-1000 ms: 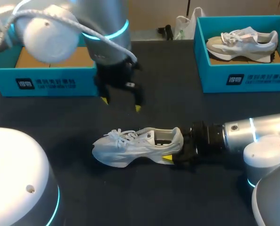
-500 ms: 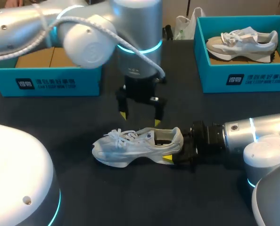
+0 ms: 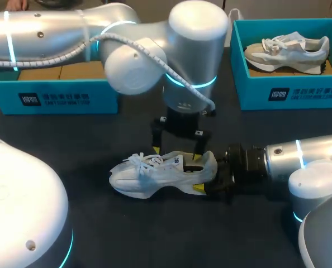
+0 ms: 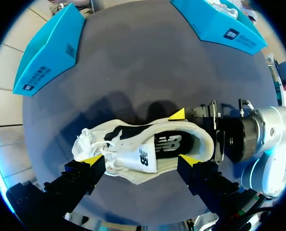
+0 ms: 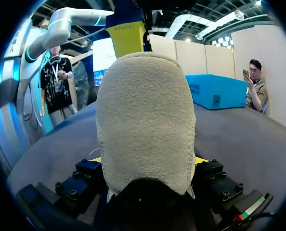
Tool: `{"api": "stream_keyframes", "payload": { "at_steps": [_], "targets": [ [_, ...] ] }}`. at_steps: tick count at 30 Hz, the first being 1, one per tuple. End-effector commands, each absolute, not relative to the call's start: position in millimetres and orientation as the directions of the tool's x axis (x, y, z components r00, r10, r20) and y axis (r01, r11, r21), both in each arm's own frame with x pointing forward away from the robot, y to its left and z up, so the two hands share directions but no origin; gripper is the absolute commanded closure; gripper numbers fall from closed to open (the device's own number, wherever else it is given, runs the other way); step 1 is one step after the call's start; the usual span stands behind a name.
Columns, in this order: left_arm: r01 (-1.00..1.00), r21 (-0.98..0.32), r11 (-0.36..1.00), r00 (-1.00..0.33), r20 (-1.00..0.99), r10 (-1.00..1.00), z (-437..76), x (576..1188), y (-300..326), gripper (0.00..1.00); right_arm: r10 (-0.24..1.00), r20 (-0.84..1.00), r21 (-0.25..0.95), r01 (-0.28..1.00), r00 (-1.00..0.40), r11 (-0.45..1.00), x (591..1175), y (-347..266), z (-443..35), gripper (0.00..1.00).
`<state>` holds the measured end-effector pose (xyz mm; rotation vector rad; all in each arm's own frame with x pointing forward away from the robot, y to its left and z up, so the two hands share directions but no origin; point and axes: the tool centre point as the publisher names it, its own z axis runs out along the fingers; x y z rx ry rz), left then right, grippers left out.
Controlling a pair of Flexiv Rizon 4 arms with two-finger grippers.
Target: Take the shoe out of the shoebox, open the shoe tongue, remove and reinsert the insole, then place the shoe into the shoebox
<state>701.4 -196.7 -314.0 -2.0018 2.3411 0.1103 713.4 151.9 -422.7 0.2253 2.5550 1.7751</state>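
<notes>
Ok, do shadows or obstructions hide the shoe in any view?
Head view: left arm covers part of the left box, shoe mostly visible. Left wrist view: a shadow falls on the table beyond the shoe. Right wrist view: heel hides the shoe's front.

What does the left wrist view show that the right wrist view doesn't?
Only the left wrist view: the top of the white lace-up sneaker, with its laces and dark insole, under the open left gripper. Only the right wrist view: the back of its beige suede heel, close up. Both: the sneaker, the right gripper shut on its heel, the dark table, and a teal cardboard shoebox.
</notes>
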Motion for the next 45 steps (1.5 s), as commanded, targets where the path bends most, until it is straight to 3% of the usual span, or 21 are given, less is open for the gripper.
{"api": "stream_keyframes", "payload": {
  "at_steps": [1,29,45],
  "targets": [
    [-0.990,0.039,0.136,-0.140,-0.111,-0.984,-325,709,-204,0.00,0.131,0.065,0.931,0.108,-0.989,0.348,714,153,-422,1.00],
    [-0.989,0.122,0.087,-0.116,-0.265,-0.957,-353,697,-168,0.00,0.131,0.065,0.931,0.108,-0.989,0.348,714,153,-422,1.00],
    [-0.987,0.153,0.055,-0.094,-0.265,-0.960,-337,691,-146,0.00,0.131,0.065,0.931,0.108,-0.989,0.348,714,153,-422,1.00]
  ]
}}
